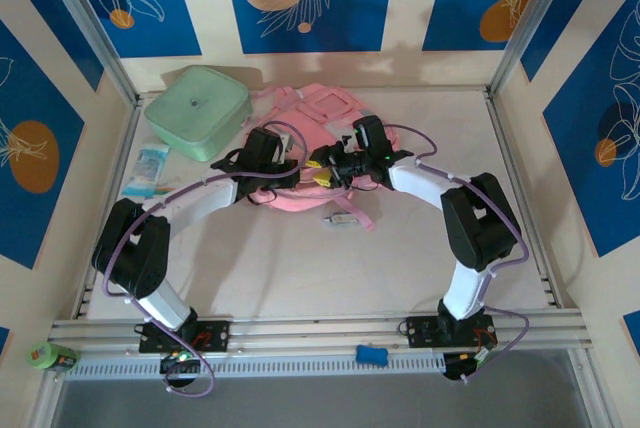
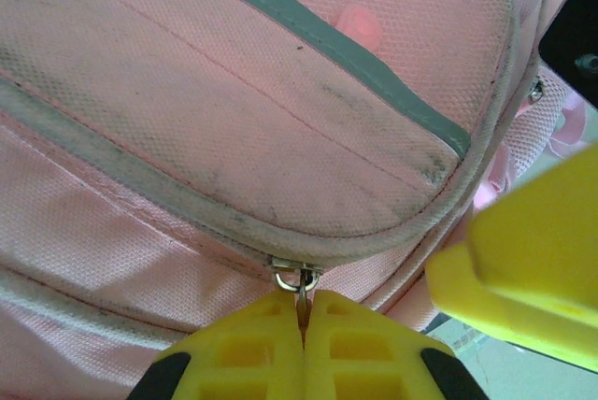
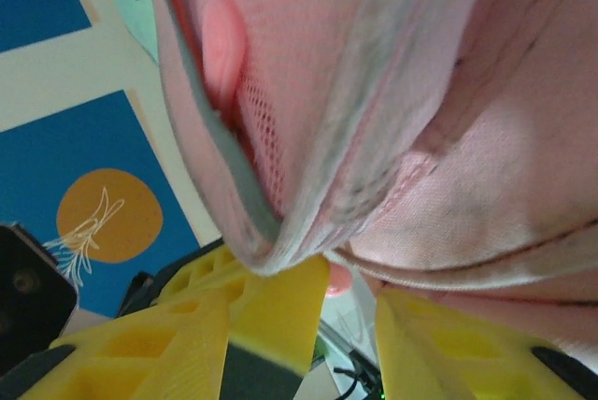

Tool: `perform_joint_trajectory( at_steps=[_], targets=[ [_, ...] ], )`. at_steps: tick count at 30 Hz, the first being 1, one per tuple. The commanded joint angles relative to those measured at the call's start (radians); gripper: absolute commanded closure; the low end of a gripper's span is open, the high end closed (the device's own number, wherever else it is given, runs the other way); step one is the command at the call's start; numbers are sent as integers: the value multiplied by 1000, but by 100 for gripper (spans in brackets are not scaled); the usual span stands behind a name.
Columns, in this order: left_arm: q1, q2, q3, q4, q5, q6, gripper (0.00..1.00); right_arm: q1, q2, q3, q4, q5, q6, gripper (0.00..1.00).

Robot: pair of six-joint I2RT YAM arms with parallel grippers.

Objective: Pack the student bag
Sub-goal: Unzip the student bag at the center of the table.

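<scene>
I have the student bag lying at the middle of the bench, toward the far side, between the two arms and beside a mint green case. My left fingers are pressed fully together on the small metal zip pull at the bag's seam. My right fingers stand partly apart just under a drooping lip of the bag; I cannot tell whether they pinch it. The bag is soft pink woven fabric, scuffed, with grey piping along a rounded pocket flap and a flat grey strip across the panel. From above its long axis runs roughly far to near, with the shoulder straps at the far end.
</scene>
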Motion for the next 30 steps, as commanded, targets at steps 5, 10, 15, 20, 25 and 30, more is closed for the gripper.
perform_joint_trajectory(
  at_steps=[5,10,15,20,25,30],
  targets=[
    [-11,5,-12,18,79,25,100,17,60,87,-51,114,-43,62],
    [-22,-13,-28,13,96,37,100,-24,89,134,-133,88,-150,74],
    [-45,-32,-38,-35,103,75,100,-79,92,206,-266,32,-344,89],
    [-64,-81,-90,-59,89,59,100,-167,64,247,-422,-20,-551,99],
    [-57,-172,-161,-141,15,96,100,-282,109,371,-590,-137,-774,100],
    [30,-175,-156,-211,-22,172,100,-360,175,496,-684,-129,-838,100]
  ],
)
